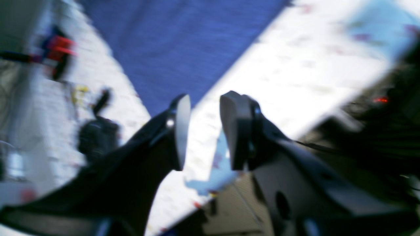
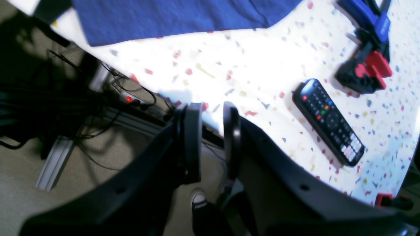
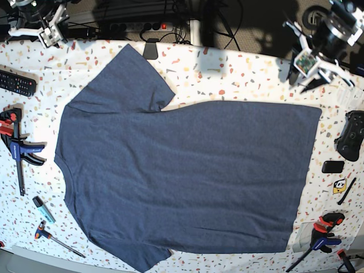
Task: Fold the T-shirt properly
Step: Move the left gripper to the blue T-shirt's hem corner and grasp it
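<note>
Across the middle of the speckled table (image 3: 239,74), the T-shirt (image 3: 187,170) lies spread flat. At the far corners, left gripper (image 1: 205,131) and right gripper (image 2: 212,141) hang empty, fingers parted, the right one near a remote (image 2: 328,121).

The dark navy T-shirt (image 3: 187,176) lies spread flat, plain side up, across the bench's middle, collar toward the left edge.

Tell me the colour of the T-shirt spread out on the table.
Heathered dark navy blue, plain on the side facing up. The T-shirt shows best in the base view.
</note>
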`<action>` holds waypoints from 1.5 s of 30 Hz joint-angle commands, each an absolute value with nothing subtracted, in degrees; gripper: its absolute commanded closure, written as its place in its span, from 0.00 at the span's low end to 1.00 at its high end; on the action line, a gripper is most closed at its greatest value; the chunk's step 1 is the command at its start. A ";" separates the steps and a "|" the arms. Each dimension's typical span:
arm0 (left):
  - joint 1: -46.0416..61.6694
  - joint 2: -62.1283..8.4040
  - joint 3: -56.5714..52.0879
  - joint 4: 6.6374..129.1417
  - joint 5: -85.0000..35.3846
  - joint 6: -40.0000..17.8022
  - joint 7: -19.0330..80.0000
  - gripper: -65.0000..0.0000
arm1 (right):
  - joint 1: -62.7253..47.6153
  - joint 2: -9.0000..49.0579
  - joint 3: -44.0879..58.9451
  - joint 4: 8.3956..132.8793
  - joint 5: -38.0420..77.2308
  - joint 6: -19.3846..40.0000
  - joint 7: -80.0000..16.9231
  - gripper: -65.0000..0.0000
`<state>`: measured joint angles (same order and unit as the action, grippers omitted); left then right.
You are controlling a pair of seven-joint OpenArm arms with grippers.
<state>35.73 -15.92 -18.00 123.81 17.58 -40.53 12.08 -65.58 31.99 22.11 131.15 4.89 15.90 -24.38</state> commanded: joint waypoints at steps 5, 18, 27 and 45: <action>29.43 -21.63 -18.13 119.07 18.26 -40.00 10.68 0.67 | -66.22 31.88 22.48 132.16 5.15 15.40 -25.19 0.82; 13.72 -29.98 -0.36 94.70 34.72 -33.85 10.85 0.67 | -64.79 31.92 22.50 132.16 4.67 12.23 -25.19 0.82; 9.26 -34.33 4.67 86.74 36.01 -32.36 8.10 0.68 | -64.62 31.90 22.50 132.16 4.71 11.27 -25.17 0.82; 5.43 -34.22 5.85 79.57 35.99 -32.71 6.31 0.68 | -64.62 31.90 22.50 132.16 4.71 11.09 -25.17 0.82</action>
